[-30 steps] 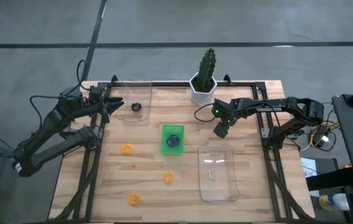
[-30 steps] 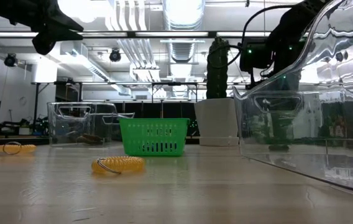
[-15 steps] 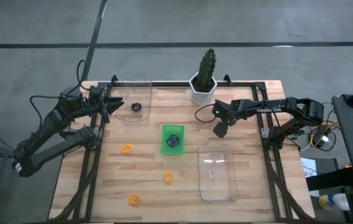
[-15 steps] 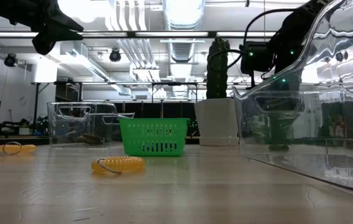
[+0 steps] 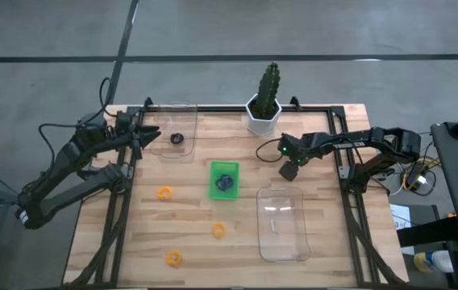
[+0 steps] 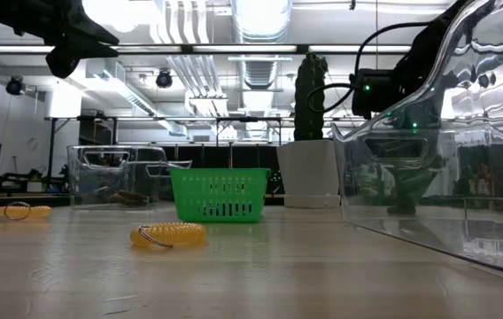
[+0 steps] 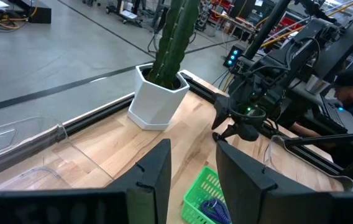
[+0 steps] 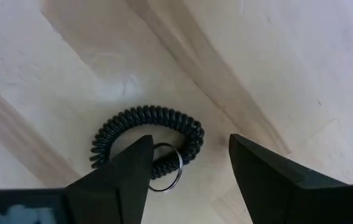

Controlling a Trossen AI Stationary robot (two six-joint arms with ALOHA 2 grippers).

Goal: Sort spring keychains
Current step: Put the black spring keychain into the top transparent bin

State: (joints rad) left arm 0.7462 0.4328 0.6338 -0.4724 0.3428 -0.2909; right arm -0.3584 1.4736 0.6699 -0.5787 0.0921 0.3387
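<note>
Keychains in orange (image 5: 218,230) are lying loose toward the table's (image 5: 241,266) near left corner. Further in, your right gripper (image 8: 187,163) is sliding slightly toward the right edge compared with a second ago, fingers spread and straddling a black keychain (image 8: 146,140) on bare wood, likely lining up a pick. From above, the gripper is hiding that coil. Farthest, the left gripper (image 7: 193,149) is waiting, spread, over the far-left bin (image 5: 164,153).
</note>
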